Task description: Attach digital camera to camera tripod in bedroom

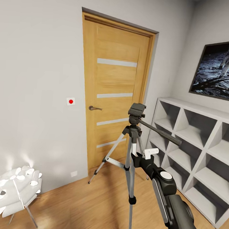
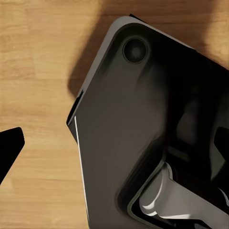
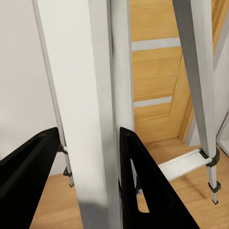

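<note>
From the head camera I see the camera tripod (image 1: 132,153) standing on the light wood floor (image 1: 79,208) in front of the wooden door (image 1: 113,90), its black head topmost and the long pan handle angled toward the white shelf unit (image 1: 198,148) at the right. My right arm reaches up from the lower right and its right pincer (image 1: 138,157) sits right at the tripod's front leg, just below the head; from here I cannot judge the gap between its fingers. A white petal-shaped lamp (image 1: 13,191) stands low at the left, and a moon-landing picture (image 1: 221,69) hangs above the shelves. In the left wrist camera I see a dark rounded part of my own robot body (image 2: 143,124) over the floor (image 2: 38,62), with one black fingertip of the left pincer (image 2: 9,150) at each side edge; it is wide open. In the right wrist camera the silver tripod leg (image 3: 90,109) runs straight between the two black fingers (image 3: 138,186), which are right at it on either side; I cannot tell whether they are clamping it.
</note>
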Controlling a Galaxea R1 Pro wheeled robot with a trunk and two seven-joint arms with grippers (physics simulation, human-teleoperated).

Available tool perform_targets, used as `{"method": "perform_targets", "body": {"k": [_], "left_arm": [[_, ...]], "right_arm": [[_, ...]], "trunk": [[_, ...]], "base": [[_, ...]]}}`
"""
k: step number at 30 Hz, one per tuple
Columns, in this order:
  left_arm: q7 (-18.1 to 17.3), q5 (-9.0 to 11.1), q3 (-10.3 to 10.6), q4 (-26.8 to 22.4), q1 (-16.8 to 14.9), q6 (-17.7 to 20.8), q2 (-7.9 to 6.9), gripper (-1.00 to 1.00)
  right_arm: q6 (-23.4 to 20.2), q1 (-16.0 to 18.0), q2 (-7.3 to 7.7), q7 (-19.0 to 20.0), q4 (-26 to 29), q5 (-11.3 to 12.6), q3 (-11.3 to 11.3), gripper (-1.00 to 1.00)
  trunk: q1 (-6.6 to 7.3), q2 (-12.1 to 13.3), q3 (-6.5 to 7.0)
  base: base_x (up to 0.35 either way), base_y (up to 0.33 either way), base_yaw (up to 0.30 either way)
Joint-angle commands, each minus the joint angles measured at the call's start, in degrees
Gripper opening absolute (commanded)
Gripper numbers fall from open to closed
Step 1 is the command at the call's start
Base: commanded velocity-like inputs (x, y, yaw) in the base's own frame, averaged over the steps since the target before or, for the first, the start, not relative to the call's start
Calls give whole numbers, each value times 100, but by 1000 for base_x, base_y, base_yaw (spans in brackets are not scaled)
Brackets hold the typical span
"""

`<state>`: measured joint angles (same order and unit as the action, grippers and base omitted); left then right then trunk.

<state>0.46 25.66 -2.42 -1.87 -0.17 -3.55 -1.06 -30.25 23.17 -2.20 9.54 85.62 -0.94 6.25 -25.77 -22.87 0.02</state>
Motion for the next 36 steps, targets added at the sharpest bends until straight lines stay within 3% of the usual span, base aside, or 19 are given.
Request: {"method": "perform_targets", "body": {"k": [1,24,36], "left_arm": [[5,-8,-16,3,-1,-14,1,100],[6,-7,-63,2,-1,-14,1,100],[6,-5,-65,3,-1,-14,9,100]], "right_arm": [[-31,3,-2,27,6,2,-4,-100],[-42,3,0,30,-37,25,-1,-100],[-41,3,0,30,-54,31,-1,-100]], "trunk": [[-2,-5,-2],[-2,-5,-2],[-2,-5,-2]], "base": [[0,0,0],[-23,6,0],[-176,242,0]]}}
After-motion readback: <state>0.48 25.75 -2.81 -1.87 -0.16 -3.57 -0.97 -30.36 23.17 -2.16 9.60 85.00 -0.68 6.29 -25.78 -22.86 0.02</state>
